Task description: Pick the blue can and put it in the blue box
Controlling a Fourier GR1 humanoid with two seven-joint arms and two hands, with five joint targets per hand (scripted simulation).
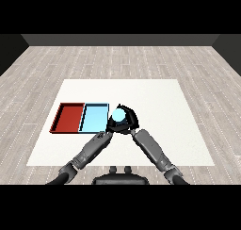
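The blue can (117,115) shows its light blue top just right of the light blue tray (94,112), close to the tray's right wall. My right hand (129,121) is curled round the can, with fingers arching over its far side. Whether the can rests on the table or is held a little above it cannot be told. My left hand (109,127) sits low against the can's left side, between the can and the tray's near right corner, and partly merges with the right hand in the head view.
The red tray (68,116) lies directly left of the light blue tray, sharing a wall with it. Both trays hold nothing. The white table (160,106) stretches wide to the right and back.
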